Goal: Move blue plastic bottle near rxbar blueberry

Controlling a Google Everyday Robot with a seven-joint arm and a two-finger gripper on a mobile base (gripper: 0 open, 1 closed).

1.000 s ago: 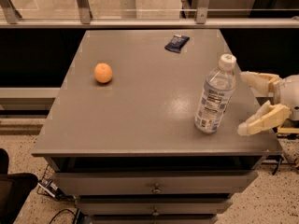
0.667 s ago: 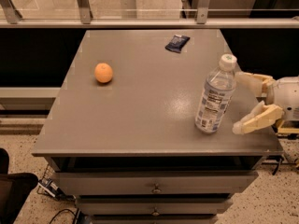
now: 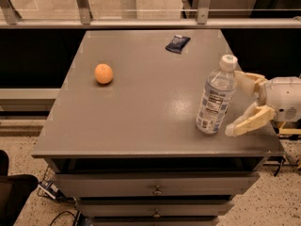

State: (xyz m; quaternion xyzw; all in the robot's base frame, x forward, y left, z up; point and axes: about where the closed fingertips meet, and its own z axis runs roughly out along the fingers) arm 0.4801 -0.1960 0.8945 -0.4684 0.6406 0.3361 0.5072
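Tipping is the risk; blue plastic bottle stands upright by the right edge of the table, well apart from rxbar blueberry; gripper, fingers spread wide just beside it, could knock it over.

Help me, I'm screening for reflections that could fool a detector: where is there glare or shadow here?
Camera view: a pale sheen lies on the grey table left of the blue plastic bottle; camera view: the orange throws a faint shadow at its base; camera view: the open gripper beside the bottle looks bright, the rxbar blueberry dark.
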